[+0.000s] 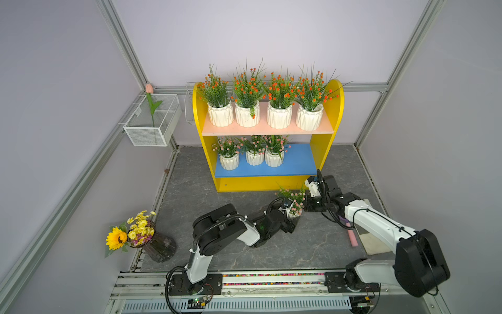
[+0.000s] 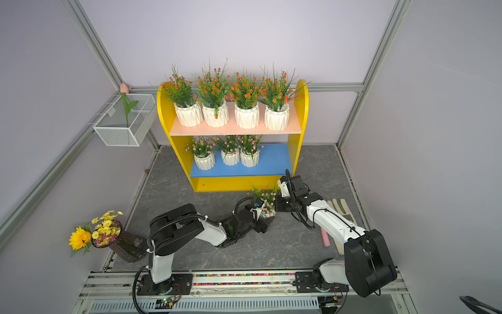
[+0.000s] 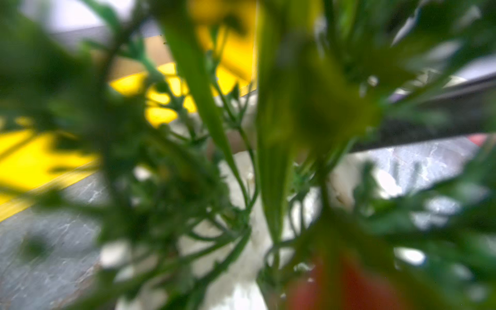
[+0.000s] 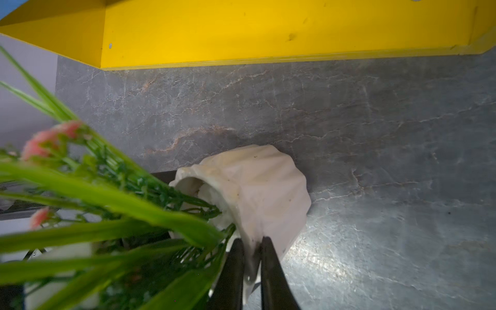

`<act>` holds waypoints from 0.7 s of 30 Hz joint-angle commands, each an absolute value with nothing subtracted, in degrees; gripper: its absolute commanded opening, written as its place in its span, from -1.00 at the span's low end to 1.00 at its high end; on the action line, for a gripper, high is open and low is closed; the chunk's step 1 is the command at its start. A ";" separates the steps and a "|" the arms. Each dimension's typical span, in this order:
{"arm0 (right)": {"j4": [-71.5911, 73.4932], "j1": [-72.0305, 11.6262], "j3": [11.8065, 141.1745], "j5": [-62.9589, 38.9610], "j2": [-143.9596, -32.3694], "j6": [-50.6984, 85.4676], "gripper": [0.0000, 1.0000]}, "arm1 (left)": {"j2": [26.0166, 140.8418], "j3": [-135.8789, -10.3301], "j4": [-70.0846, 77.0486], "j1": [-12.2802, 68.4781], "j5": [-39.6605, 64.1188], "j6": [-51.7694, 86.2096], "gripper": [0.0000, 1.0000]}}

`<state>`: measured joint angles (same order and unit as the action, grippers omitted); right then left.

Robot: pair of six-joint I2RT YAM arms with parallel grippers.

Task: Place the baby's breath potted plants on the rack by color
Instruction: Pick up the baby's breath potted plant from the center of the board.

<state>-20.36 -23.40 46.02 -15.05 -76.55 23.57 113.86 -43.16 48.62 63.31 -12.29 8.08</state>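
The rack (image 1: 199,114) (image 2: 164,114) carries several orange baby's breath potted plants (image 1: 248,92) on its pale pink upper board (image 1: 266,131). Three pink ones (image 1: 254,152) stand at the left of the blue lower board (image 1: 298,163). One more pink plant (image 1: 294,199) (image 2: 267,201) is on the grey floor in front of the rack. My right gripper (image 4: 252,243) (image 1: 305,204) is shut on the rim of its white pot (image 4: 257,188). My left gripper (image 1: 290,218) is at the pot's other side. Blurred sprigs fill the left wrist view and hide its jaws; the pot (image 3: 241,268) shows through them.
A dark glass vase of sunflower and daisies (image 1: 152,242) stands at the front left. A white wire basket (image 1: 152,127) with a tulip stem hangs on the left wall, another (image 1: 188,106) behind the rack. A pink stick (image 1: 353,239) and a cream glove (image 2: 342,209) lie under the right arm.
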 commanded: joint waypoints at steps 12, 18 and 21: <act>-22.41 -20.89 42.83 -22.88 -73.24 24.61 -0.48 | 112.85 -46.75 56.43 63.54 -13.64 8.88 0.61; -25.62 -18.17 42.01 -21.12 -66.81 24.15 -0.42 | 112.41 -47.96 54.14 63.46 -13.97 8.75 0.60; -27.75 -16.84 42.01 -20.51 -64.35 23.64 -0.42 | 112.41 -48.82 53.22 63.44 -14.06 8.36 0.59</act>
<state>-24.32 -17.85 43.00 -20.75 -66.39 23.99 113.91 -46.37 49.34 63.40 -13.50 8.43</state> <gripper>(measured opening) 0.290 0.886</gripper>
